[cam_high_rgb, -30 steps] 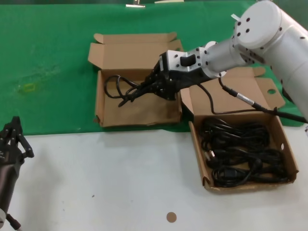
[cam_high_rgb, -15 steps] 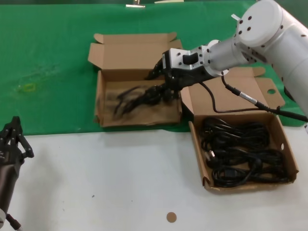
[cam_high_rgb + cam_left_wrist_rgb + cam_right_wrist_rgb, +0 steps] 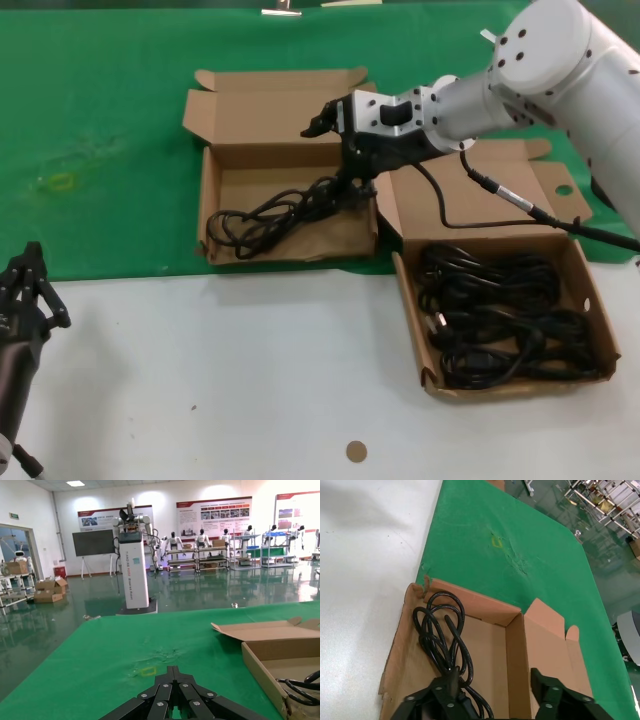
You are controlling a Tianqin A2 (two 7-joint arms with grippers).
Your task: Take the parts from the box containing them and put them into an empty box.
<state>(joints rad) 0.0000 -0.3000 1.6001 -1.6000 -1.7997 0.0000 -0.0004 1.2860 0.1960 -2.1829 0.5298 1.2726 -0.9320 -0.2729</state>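
My right gripper (image 3: pixel 331 156) hangs open over the right part of the left box (image 3: pixel 290 250), its jaws spread wide in the right wrist view (image 3: pixel 490 681). One black cord (image 3: pixel 268 216) lies loose on that box's floor, coiled toward the ragged front corner (image 3: pixel 440 635). Its plug end lies under one finger (image 3: pixel 442 692). The box containing the parts (image 3: pixel 409 300) stands to the right, holding a heap of black cords (image 3: pixel 500 310). My left gripper (image 3: pixel 25 275) is parked at the near left, shut and empty (image 3: pixel 173 669).
Both boxes have their lids (image 3: pixel 275 105) folded back onto the green cloth (image 3: pixel 100 130). White table (image 3: pixel 230 370) lies in front of them. My right arm's cable (image 3: pixel 500 205) runs across the right box's lid. A small brown disc (image 3: pixel 355 451) lies near the table's front edge.
My right gripper has opened and let go of the cord, which has dropped and now lies on the floor of the left box. The left arm has not moved.
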